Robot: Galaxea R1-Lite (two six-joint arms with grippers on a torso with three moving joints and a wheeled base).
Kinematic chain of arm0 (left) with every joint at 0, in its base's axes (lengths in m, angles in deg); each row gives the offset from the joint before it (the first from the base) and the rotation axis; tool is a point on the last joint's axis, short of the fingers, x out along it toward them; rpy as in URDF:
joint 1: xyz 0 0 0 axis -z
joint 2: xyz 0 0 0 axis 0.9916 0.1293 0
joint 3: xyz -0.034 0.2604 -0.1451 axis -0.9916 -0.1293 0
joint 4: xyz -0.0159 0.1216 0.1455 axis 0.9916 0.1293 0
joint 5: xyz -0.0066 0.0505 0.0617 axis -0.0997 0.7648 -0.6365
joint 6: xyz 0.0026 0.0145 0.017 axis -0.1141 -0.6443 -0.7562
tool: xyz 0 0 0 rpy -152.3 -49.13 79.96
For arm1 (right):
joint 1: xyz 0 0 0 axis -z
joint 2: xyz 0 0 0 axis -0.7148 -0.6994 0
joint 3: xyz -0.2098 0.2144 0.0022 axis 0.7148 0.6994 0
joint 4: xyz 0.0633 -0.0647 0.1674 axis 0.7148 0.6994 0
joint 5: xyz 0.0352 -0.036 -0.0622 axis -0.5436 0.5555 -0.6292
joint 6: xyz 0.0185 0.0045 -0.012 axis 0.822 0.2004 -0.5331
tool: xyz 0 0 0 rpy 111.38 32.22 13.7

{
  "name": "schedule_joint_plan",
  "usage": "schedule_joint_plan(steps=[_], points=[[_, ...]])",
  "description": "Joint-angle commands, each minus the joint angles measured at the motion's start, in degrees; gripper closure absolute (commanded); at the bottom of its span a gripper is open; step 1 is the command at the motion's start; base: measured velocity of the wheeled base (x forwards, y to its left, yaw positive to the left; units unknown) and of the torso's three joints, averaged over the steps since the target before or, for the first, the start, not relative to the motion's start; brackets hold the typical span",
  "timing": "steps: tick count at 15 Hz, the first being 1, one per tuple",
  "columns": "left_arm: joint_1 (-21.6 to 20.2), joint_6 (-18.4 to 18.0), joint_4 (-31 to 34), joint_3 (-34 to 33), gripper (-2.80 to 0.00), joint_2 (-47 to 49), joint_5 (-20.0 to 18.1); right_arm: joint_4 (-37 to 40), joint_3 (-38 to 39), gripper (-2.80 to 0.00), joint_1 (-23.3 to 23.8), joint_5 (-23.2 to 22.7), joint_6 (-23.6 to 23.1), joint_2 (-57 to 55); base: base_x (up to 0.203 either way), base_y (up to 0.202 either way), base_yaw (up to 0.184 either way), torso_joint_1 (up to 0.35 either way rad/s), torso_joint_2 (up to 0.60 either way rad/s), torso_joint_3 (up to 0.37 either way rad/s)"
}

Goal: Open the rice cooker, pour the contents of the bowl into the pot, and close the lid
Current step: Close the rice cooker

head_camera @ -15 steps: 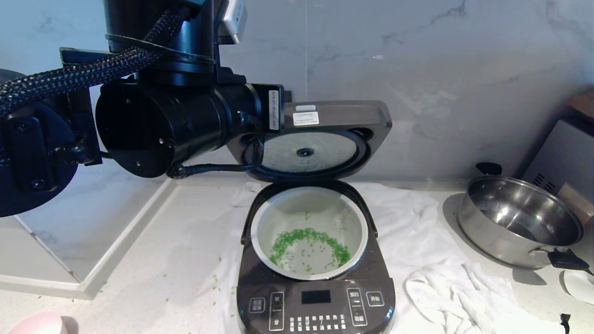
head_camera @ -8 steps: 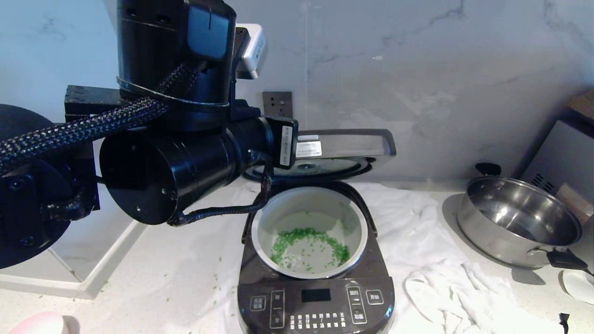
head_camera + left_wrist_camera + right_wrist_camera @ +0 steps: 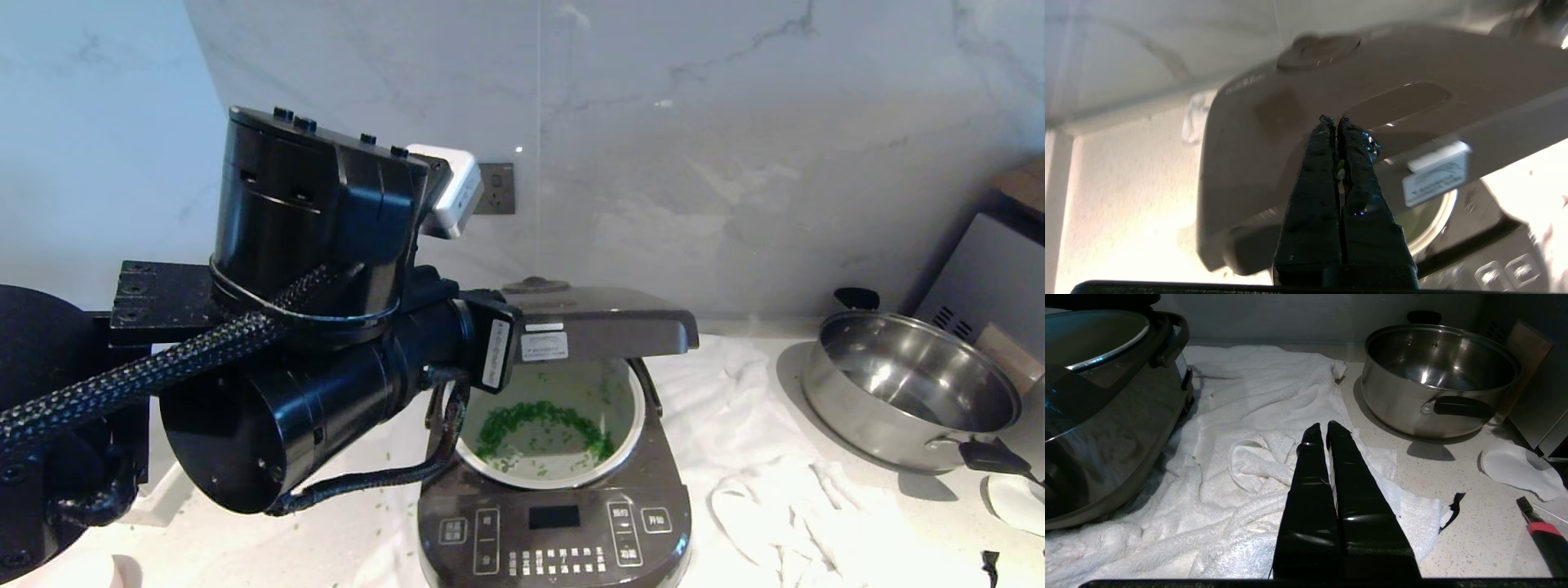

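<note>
1. The rice cooker (image 3: 555, 490) stands on a white towel (image 3: 784, 523) on the table (image 3: 922, 523), control panel toward me. Its body has not moved.

2. The lid (image 3: 600, 327) is what has changed. A second ago it stood upright, showing its silvery underside; half a second ago it was about halfway down. Now it is lower but still tilted well up from level, with the opening still wide open beneath it. It is not latched, so the last step is unfinished.

3. The pot (image 3: 555, 472) sits inside the cooker, and most of its inside shows under the lid edge.

4. My left hand (image 3: 1336, 119) has its fingers pressed tight together and holds nothing. The left wrist view shows the tips against or just above the lid's top, near the rectangular button; I cannot tell whether they touch. The arm has come down along with the lid.

5. My right hand (image 3: 1323, 428) is also closed and empty. It is parked low over the towel, between the cooker and a steel pan (image 3: 914, 392).

6. The green bits (image 3: 531, 420) lie in a ring on the pot's floor, so I judge the pouring done. A few are scattered on the towel beside the cooker.

7. The bowl is not clearly in view. I judge that a further downward push is needed until the lid catches.
</note>
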State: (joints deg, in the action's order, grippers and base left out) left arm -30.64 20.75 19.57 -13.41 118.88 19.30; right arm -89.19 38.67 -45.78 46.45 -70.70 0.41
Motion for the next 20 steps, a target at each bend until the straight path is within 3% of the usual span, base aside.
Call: schedule_joint_plan(steps=[1,5,13,20], points=[[0.5,0.2,-0.1,-3.4,0.0,-1.2,0.3,0.0,0.0,0.0,0.0,0.0,0.0,-0.1,0.0,0.0,0.0,0.0,0.0,0.0],[2.0,2.8,-2.3,-9.4,0.0,-1.6,0.4,0.0,0.0,0.0,0.0,0.0,-0.1,-0.1,0.0,0.0,0.0,0.0,0.0,0.0],[5.8,5.8,-2.7,-14.4,0.0,-4.2,0.4,0.0,0.0,0.0,0.0,0.0,-0.1,-0.1,0.0,0.0,0.0,0.0,0.0,0.0],[8.4,9.8,-4.5,-19.1,0.0,-0.8,0.6,0.0,0.0,0.0,0.0,0.0,-0.1,-0.1,0.0,0.0,0.0,0.0,0.0,0.0]])
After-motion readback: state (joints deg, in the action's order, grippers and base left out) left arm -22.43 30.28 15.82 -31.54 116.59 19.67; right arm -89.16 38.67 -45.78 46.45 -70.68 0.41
